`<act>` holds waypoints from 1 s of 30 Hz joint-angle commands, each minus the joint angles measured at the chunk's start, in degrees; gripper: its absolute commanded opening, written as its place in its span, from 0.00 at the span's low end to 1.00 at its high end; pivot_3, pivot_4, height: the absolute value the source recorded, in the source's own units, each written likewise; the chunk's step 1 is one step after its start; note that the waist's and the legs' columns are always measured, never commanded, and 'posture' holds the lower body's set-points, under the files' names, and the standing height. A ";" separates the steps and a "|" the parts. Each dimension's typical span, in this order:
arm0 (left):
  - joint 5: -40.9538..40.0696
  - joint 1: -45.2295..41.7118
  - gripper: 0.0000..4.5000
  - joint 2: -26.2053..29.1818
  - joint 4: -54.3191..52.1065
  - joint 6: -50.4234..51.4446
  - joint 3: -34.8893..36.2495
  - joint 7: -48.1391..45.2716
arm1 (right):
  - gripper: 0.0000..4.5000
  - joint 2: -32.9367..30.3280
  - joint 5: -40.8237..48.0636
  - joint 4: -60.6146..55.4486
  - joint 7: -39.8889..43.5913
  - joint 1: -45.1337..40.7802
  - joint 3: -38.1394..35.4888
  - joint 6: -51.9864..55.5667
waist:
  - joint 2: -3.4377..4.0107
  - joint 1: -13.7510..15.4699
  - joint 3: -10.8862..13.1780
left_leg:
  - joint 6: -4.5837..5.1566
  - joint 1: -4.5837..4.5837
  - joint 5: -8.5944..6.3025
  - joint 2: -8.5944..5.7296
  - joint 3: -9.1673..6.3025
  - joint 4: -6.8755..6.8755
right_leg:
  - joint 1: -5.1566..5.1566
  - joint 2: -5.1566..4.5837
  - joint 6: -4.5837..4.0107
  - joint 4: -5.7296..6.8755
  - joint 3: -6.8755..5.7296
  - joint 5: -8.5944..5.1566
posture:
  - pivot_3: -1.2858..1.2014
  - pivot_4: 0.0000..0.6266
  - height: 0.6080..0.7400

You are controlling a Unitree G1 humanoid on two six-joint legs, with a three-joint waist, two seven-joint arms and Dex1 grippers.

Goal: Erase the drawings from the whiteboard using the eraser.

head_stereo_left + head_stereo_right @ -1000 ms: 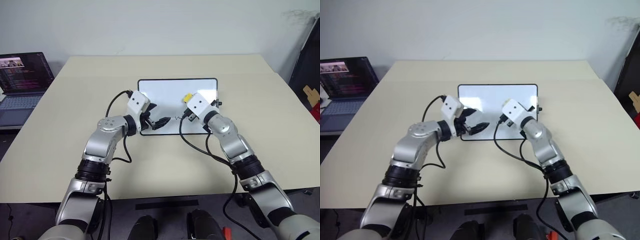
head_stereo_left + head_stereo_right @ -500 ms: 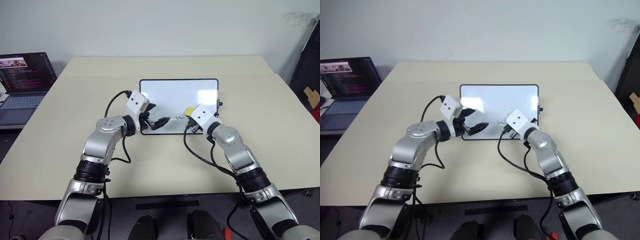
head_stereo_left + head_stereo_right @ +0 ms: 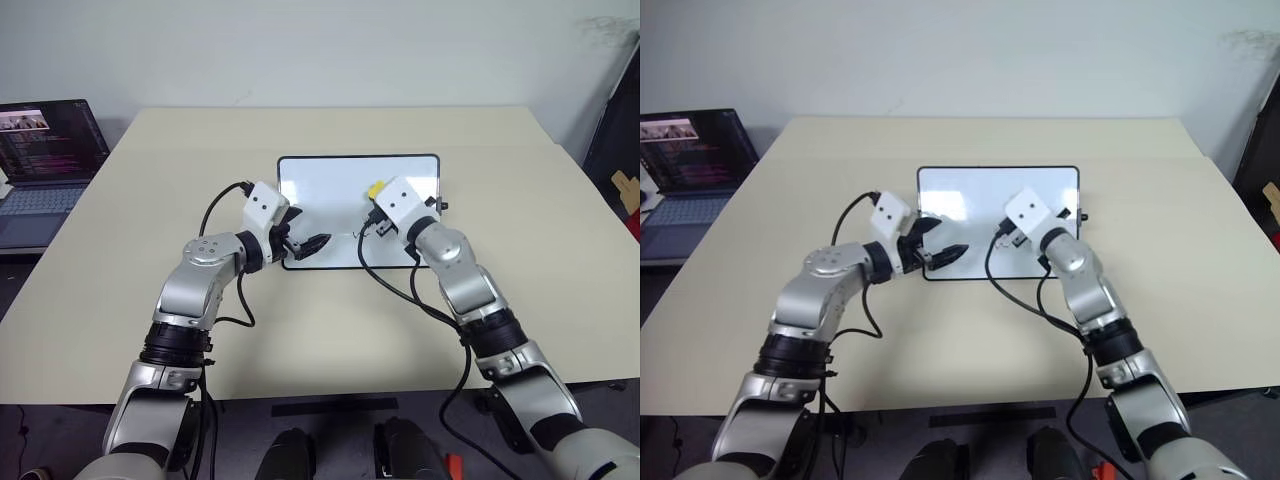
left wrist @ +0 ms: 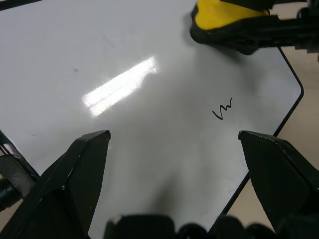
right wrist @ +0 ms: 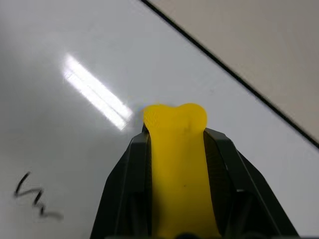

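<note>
right pincer: clamped on yellow eraser, over whiteboard
left pincer: fingers wide apart, empty
drawings: one wavy line visible
worktop: carries board

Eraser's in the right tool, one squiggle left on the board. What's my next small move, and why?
Probably bring the right tool and its eraser onto the wavy mark and wipe. The eraser sits beside that mark, not on it, and the rest of the whiteboard looks clean.

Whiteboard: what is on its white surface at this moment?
On the whiteboard, one short wavy mark is visible, with the eraser clamped in the right gripper beside it. Areas beneath both grippers are covered, so other marks cannot be ruled out.
</note>
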 commanded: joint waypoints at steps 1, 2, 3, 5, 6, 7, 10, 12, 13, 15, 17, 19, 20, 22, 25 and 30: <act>-0.17 -0.62 1.00 0.01 -2.11 -0.46 0.53 0.20 | 0.25 -0.89 -1.23 3.65 -0.37 -0.33 0.41 -1.05 | 0.00 0.02 0.00 | -0.01 -0.05 0.00 0.00 -0.01 0.01 | -0.03 -0.01 0.00 -0.01 -0.02 0.00 | 0.52 0.24 1.00; -0.23 -0.63 1.00 0.02 -2.25 -0.45 0.57 0.18 | 0.25 -1.49 -1.21 3.94 0.32 0.69 0.44 -0.77 | 0.00 0.03 0.00 | -0.01 -0.07 0.00 0.00 -0.02 0.02 | -0.04 -0.02 0.00 -0.01 -0.02 0.00 | 0.52 0.24 1.00; -0.29 -0.61 1.00 0.04 -2.39 -0.43 0.62 0.15 | 0.25 -2.05 -1.11 3.85 0.94 1.82 0.43 -0.49 | -0.01 0.04 -0.01 | 0.00 -0.07 0.00 -0.01 -0.02 0.03 | -0.04 -0.02 0.00 -0.01 -0.02 0.00 | 0.52 0.24 1.00; -0.40 -0.62 1.00 0.06 -2.60 -0.38 0.72 0.12 | 0.25 -3.41 -0.79 2.18 2.33 4.91 0.44 0.28 | -0.02 0.08 -0.02 | 0.02 -0.03 -0.01 -0.01 -0.06 0.05 | 0.04 -0.03 0.00 0.00 -0.05 0.01 | 0.52 0.24 1.00; -0.46 -0.63 1.00 0.05 -2.67 -0.37 0.75 0.07 | 0.25 -4.10 -0.73 0.88 3.24 6.68 0.65 0.92 | -0.04 0.16 -0.04 | 0.02 0.00 -0.01 -0.01 -0.07 0.05 | 0.08 -0.03 0.01 0.01 -0.06 0.00 | 0.52 0.24 1.00; -0.51 -0.66 1.00 0.01 -2.69 -0.39 0.76 0.03 | 0.25 -4.65 -0.74 -0.35 3.89 8.20 0.83 1.52 | -0.06 0.27 -0.05 | 0.03 0.08 -0.02 -0.01 -0.10 0.05 | 0.18 -0.02 0.01 0.01 -0.08 0.00 | 0.52 0.24 1.00; -0.63 -1.02 1.00 -0.29 -2.45 -0.51 0.53 -0.20 | 0.25 -5.48 -0.93 -3.71 5.26 11.82 1.27 3.34 | -0.10 0.24 -0.08 | 0.06 0.37 -0.03 -0.06 -0.09 0.04 | 0.48 -0.02 0.04 0.00 -0.08 -0.01 | 0.52 0.24 1.00; -0.60 -1.32 1.00 -0.53 -2.13 -0.65 0.32 -0.38 | 0.25 -5.71 -1.31 -5.05 5.73 12.88 1.63 4.03 | -0.12 0.18 -0.09 | 0.06 0.44 -0.03 -0.07 -0.07 0.06 | 0.52 0.00 0.04 0.03 -0.06 -0.01 | 0.52 0.24 1.00; -0.57 -1.60 1.00 -0.73 -1.78 -0.82 0.22 -0.51 | 0.25 -5.62 -1.54 -5.48 5.74 12.92 1.73 4.28 | -0.12 0.16 -0.08 | 0.07 0.45 -0.02 -0.07 -0.06 0.07 | 0.52 0.01 0.04 0.05 -0.06 0.00 | 0.52 0.24 1.00; -0.54 -2.07 1.00 -1.11 -1.20 -1.12 0.07 -0.79 | 0.25 -5.37 -1.85 -5.96 5.35 12.54 1.64 4.37 | -0.12 0.13 -0.08 | 0.08 0.49 0.02 -0.07 -0.04 0.12 | 0.52 0.06 0.04 0.12 -0.04 0.00 | 0.52 0.24 1.00; -0.48 -2.61 1.00 -1.47 -0.58 -1.55 -0.14 -1.23 | 0.25 -5.06 -1.86 -6.28 4.68 11.74 1.26 4.24 | -0.12 0.13 -0.08 | 0.09 0.50 0.06 -0.06 -0.04 0.13 | 0.52 0.11 0.04 0.15 -0.04 0.01 | 0.52 0.24 1.00; -0.36 -3.10 1.00 -1.68 0.02 -2.01 -0.33 -1.66 | 0.25 -4.85 -1.70 -6.61 4.29 11.01 0.92 4.23 | -0.12 0.12 -0.08 | 0.09 0.51 0.06 -0.06 -0.04 0.13 | 0.51 0.13 0.03 0.16 -0.03 0.01 | 0.52 0.24 1.00; -0.30 -3.33 1.00 -1.72 0.38 -2.20 -0.35 -1.83 | 0.25 -4.80 -1.66 -6.65 4.23 10.73 0.88 4.28 | -0.12 0.12 -0.08 | 0.08 0.50 0.06 -0.06 -0.04 0.13 | 0.51 0.13 0.03 0.16 -0.02 0.01 | 0.52 0.24 1.00; -0.08 -3.79 1.00 -1.63 0.76 -2.75 -0.46 -2.23 | 0.25 -4.46 -0.94 -7.93 4.26 10.49 0.32 4.24 | -0.12 0.05 -0.08 | 0.08 0.50 0.06 -0.06 -0.01 0.13 | 0.50 0.12 0.04 0.16 0.00 0.02 | 0.52 0.24 1.00; -0.23 -3.65 1.00 -1.53 0.18 -3.28 -0.22 -2.31 | 0.25 -3.18 1.55 -11.90 4.79 10.74 -1.22 4.47 | -0.12 0.03 -0.05 | 0.08 0.47 0.06 -0.04 0.00 0.12 | 0.44 0.10 0.04 0.17 0.01 0.02 | 0.52 0.24 1.00; -1.16 -0.89 1.00 -0.95 -2.88 -3.46 1.18 -1.98 | 0.25 -0.92 10.56 -23.85 9.00 13.54 -5.87 6.79 | -0.11 0.07 0.03 | 0.07 0.30 0.03 -0.02 -0.06 0.04 | 0.30 0.03 0.03 0.15 -0.01 0.01 | 0.52 0.24 1.00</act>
